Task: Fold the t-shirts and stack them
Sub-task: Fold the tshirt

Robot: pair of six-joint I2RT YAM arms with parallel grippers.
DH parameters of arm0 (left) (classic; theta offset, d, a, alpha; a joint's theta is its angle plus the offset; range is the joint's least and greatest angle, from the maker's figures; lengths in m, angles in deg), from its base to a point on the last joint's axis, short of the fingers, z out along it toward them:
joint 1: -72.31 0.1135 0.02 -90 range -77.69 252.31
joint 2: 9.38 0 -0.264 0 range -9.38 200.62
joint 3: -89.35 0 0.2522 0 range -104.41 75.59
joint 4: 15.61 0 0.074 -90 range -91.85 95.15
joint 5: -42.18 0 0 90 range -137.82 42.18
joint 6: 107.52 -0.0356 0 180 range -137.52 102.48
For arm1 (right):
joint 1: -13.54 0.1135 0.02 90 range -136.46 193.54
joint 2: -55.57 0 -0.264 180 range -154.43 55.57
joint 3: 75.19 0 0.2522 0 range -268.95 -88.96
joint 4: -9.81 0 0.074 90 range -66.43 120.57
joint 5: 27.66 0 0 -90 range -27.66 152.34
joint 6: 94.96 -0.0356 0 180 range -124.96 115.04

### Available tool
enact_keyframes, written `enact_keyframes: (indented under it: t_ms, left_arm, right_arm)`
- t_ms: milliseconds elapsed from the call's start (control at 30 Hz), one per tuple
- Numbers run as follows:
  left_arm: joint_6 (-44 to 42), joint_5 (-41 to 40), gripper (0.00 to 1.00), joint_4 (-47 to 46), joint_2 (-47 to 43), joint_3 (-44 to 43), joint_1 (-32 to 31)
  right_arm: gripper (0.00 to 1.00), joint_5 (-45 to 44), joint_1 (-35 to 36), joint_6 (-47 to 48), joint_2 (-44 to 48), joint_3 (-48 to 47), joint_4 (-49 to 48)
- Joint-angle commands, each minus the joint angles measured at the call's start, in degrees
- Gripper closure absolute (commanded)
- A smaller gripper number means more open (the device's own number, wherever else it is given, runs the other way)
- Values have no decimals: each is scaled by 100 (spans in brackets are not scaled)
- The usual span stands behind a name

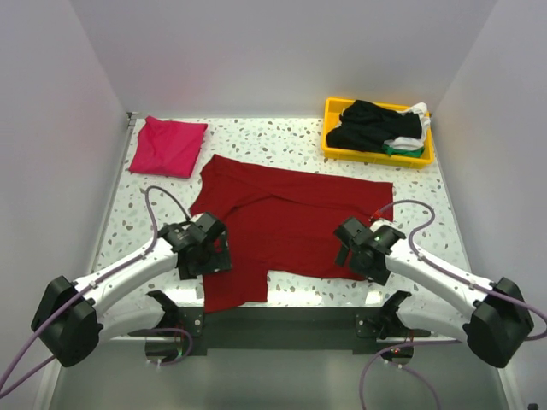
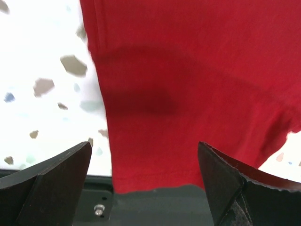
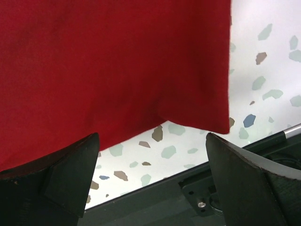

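Two-handed, hovered low over the dark red t-shirt (image 1: 291, 222), lying spread out on the table (image 1: 427, 201). Held left gripper (image 1: 209, 249) and right gripper (image 1: 350, 245) splayed wide, pinching nothing, above its near hem. Risked catching a single layer, or dragging cloth off the near edge, through a shallow bite.

Centre: spread t-shirt (image 1: 291, 218) flat on the table (image 1: 282, 137); its near left part reaches the table's front edge
Far left: folded t-shirt (image 1: 168, 146) on the table, behind and left of the spread one, close beside it
Far right: tray (image 1: 329, 128) behind the spread t-shirt's right end; heaped t-shirts (image 1: 372, 126) inside it
Near left: left gripper (image 1: 212, 246) over the spread t-shirt's left edge
Near right: right gripper (image 1: 353, 243) over its near right corner
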Motion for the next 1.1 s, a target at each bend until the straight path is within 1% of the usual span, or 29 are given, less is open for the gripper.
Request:
enact_keyframes:
  t_ms: [0, 33, 67, 100, 200, 300, 367, 500, 533, 567, 667, 767, 800, 867, 900, 933, 967, 1067]
  left_arm:
    - [-139, 863, 4, -11, -98, 368, 1]
    - [-183, 927, 5, -46, -98, 457, 1]
    - [-288, 1163, 6, -73, -89, 536, -8]
    - [-341, 1470, 7, -151, -115, 607, -8]
    - [-438, 1919, 9, -152, -325, 809, -61]
    - [-447, 2201, 11, -108, -659, 897, -122]
    - [-508, 2324, 15, -117, -704, 950, -166]
    - [-570, 2281, 25, -187, -318, 1020, -219]
    - [-527, 2255, 26, -231, -230, 1055, -254]
    - [-517, 2246, 28, -292, -38, 1090, -254]
    - [-509, 2133, 34, -301, 270, 1091, -272]
    - [-482, 2071, 45, -380, 342, 1099, -298]
    - [-482, 2044, 52, -398, 359, 1082, -290]
    - [-438, 1913, 60, -424, 429, 1056, -298]
    - [-430, 1886, 69, -433, 447, 1047, -298]
    - [-421, 1877, 74, -433, 473, 1047, -290]
    - [-421, 1851, 84, -477, 500, 1047, -289]
    - [-456, 1746, 100, -503, 579, 1012, -298]
  right_arm:
    - [1, -208, -189, -30, -261, -269, -26]
    - [2, -200, -295, -48, -200, -217, -77]
    - [1, -34, -426, 56, -69, -42, -200]
    - [1, 107, -802, 170, 202, 64, -575]
    - [1, 555, -1384, 444, 599, 372, -1052]
    - [1, 435, -1500, 488, 548, 320, -835]
    - [1, 389, -1518, 514, 451, 293, -790]
    - [1, 460, -1614, 532, 372, 311, -825]
    - [2, 460, -1640, 549, 389, 311, -825]
    - [6, 460, -1702, 549, 415, 311, -808]
    - [11, 442, -1807, 549, 556, 355, -720]
    - [12, 425, -1834, 479, 731, 373, -527]
    - [12, 425, -1834, 462, 776, 364, -483]
    - [12, 398, -1834, 365, 968, 372, -325]
    - [12, 398, -1834, 347, 1022, 355, -272]
    - [12, 381, -1834, 295, 1066, 346, -219]
    - [12, 346, -1834, 268, 1136, 337, -88]
    - [12, 319, -1834, 198, 1189, 346, 79]
